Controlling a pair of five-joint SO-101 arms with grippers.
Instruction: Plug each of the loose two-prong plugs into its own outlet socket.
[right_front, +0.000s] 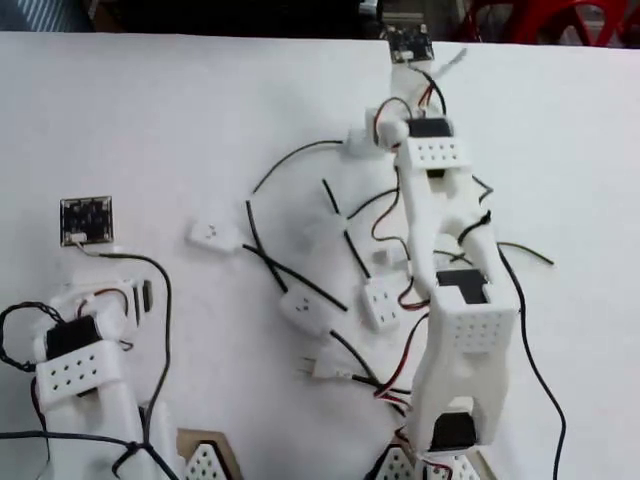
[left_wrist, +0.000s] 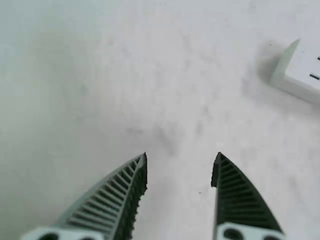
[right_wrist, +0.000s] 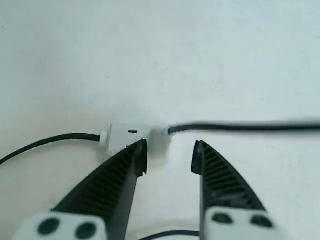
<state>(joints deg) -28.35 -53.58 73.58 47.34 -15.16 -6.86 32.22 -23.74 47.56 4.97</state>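
Two open grippers, one plug still loose

A white two-prong plug (right_front: 325, 368) lies unplugged on the white table (right_front: 150, 120), its prongs bare. Just beyond the plug sits a white outlet socket (right_front: 305, 310), with a second socket (right_front: 380, 303) beside it. A third socket (right_front: 213, 235) lies farther off to the plug's left. Far beyond the plug, the right gripper (right_wrist: 169, 152) hovers with its jaws apart beside a small white block (right_wrist: 129, 135). This may be another socket, with a black cord (right_wrist: 240, 128) at its end. The left gripper (left_wrist: 181, 165), well apart from the plug, hangs spread open over bare table.
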